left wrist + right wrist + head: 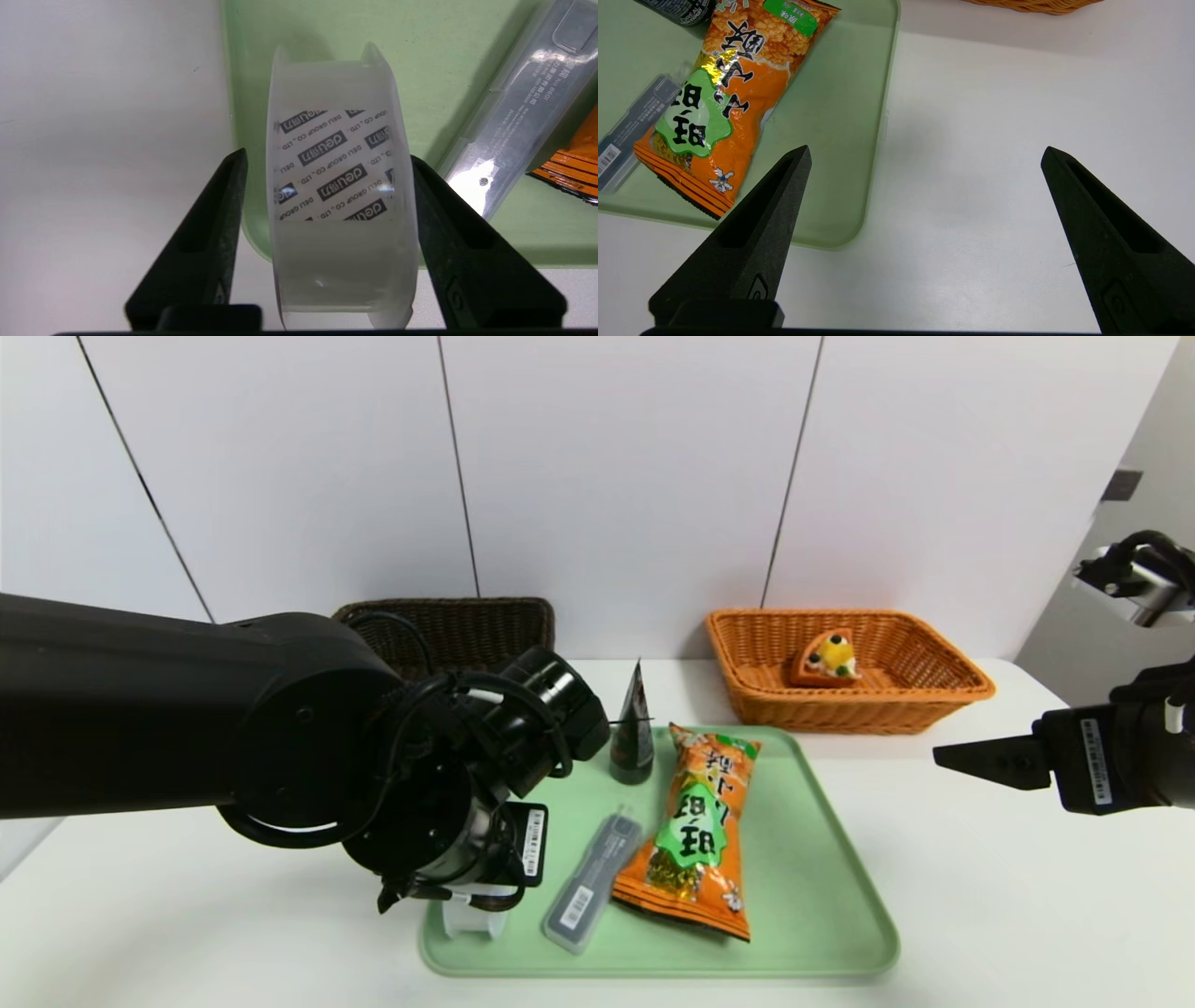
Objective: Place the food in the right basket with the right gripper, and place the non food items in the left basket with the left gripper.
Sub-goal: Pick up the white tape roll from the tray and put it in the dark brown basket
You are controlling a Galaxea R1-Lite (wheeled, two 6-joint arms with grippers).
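Head view: the left pincer [471, 905] is reaching down at the near left corner of the green tray [822, 859], and the arm is hiding most of the tape roll [474, 917].
Left pincer: its two tips are sitting one on each flat side of the tape roll [338, 196], narrow around it. One tip looks like it is touching and the other is just beside, so I cannot tell if it is holding tight.
Tape roll: it is standing on its edge at the tray's corner, which is giving the tips two flat sides to squeeze.
Right pincer [971, 761]: it is waiting wide and empty over the white surface [1027, 915], to the right of the tray, keeping out of the way.
Food: the cake wedge [826, 658] is lying in the right basket [943, 686]. The snack bag [695, 831] is lying on the tray, near the right pincer for its turn.
Non food: the grey case [593, 882] is lying beside the bag, and the dark cone tube [633, 728] is standing at the tray's far edge.
Left basket [448, 621]: it is sitting behind the left arm, and I cannot see inside it.
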